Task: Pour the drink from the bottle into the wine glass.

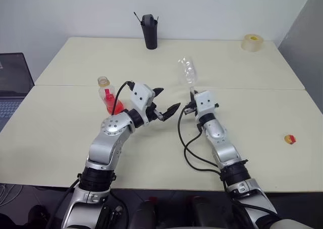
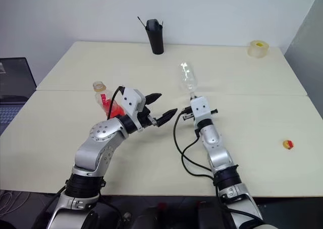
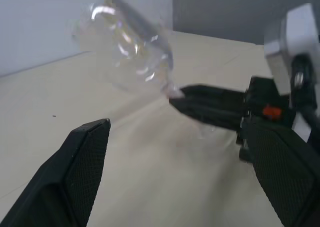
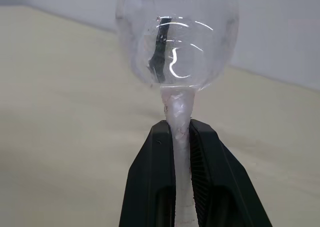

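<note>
- Left pincer is nearest the head camera: fingers spread wide, nothing between them, held above the worktop and pointing toward the wine glass.
- Right pincer is clamped on the thin stem of the wine glass; the wrist view shows both black fingers pressed against the stem just under the bowl.
- Glass is carried off the worktop, bowl uppermost and leaning well forward, away from the robot. Bowl looks empty.
- Judgement: gripping by the stem leaves the bowl's mouth free for pouring, and the glass is brought toward the middle so the bottle can reach it.
- Bottle stands upright on the worktop behind the left forearm, uncapped, with the red drink low in its body. Nothing is holding it.
- Judgement: no pouring has begun; the empty left pincer is the likely one to take the bottle.
- Red-and-yellow cap lies far off on the robot's right.
- Worktop is pale cream, two tables butted together; a tall black cup and a tape roll sit at the far edge, against a plain white wall.
</note>
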Action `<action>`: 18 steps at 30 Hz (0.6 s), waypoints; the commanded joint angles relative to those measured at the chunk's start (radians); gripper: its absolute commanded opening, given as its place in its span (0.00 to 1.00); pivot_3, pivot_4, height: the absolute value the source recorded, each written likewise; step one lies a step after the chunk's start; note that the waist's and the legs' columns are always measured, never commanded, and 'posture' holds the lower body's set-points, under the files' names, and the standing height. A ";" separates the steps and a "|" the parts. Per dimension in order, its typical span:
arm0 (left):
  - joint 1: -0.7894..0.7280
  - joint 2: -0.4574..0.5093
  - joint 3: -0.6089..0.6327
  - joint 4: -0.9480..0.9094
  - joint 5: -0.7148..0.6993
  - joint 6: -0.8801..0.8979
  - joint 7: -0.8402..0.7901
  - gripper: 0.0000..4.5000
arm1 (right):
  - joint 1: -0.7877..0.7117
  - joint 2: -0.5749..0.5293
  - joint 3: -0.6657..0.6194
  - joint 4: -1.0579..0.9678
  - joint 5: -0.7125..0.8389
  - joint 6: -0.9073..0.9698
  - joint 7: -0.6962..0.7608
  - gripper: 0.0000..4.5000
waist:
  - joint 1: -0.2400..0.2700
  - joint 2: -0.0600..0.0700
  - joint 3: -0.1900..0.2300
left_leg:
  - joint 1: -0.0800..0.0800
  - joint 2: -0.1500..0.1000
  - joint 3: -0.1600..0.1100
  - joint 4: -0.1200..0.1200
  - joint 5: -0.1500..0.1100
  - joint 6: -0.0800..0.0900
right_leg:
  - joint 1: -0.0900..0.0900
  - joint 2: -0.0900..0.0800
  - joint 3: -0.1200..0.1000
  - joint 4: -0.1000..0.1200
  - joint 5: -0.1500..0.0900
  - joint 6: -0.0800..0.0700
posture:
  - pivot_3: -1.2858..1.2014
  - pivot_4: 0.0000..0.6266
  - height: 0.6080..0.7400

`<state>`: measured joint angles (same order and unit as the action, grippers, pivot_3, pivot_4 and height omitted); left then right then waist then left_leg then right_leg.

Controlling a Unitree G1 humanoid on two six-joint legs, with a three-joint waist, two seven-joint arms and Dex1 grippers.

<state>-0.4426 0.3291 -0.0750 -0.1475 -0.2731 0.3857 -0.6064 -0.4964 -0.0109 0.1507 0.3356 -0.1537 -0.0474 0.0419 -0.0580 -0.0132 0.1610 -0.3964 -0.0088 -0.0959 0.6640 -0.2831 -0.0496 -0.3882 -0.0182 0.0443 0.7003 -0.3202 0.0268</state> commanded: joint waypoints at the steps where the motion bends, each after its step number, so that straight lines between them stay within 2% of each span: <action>1: -0.010 0.004 0.006 -0.030 -0.010 -0.005 -0.008 1.00 | 0.014 0.009 0.012 -0.030 0.000 0.032 0.013 0.03 | 0.000 0.000 0.000 | 0.000 0.000 0.000 0.000 0.000 0.000 | 0.000 0.000 0.000 0.000 0.000 0.000 | 0.52 0.24 1.00; 9: -0.018 0.003 0.001 -0.019 -0.004 -0.011 -0.021 1.00 | 0.071 -0.028 -0.008 -0.086 -0.002 0.085 0.010 0.03 | 0.001 0.000 -0.001 | 0.001 0.000 0.000 0.000 0.000 0.000 | 0.001 0.000 0.000 0.000 0.000 0.000 | 0.52 0.24 1.00; 18: -0.030 0.006 -0.005 0.000 0.004 -0.023 -0.039 1.00 | 0.211 -0.101 -0.038 -0.221 0.002 0.135 0.031 0.03 | 0.014 0.000 -0.002 | 0.001 -0.001 -0.002 0.000 0.000 0.000 | 0.003 0.000 -0.001 -0.001 0.000 0.000 | 0.52 0.24 1.00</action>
<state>-0.4496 0.3303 -0.0790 -0.1391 -0.2702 0.3830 -0.6410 -0.3309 -0.0919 0.1387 0.1010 -0.1461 0.0471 0.0691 -0.0435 -0.0136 0.1587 -0.3956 -0.0097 -0.0975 0.6640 -0.2832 -0.0496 -0.3853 -0.0184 0.0431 0.6987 -0.3203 0.0268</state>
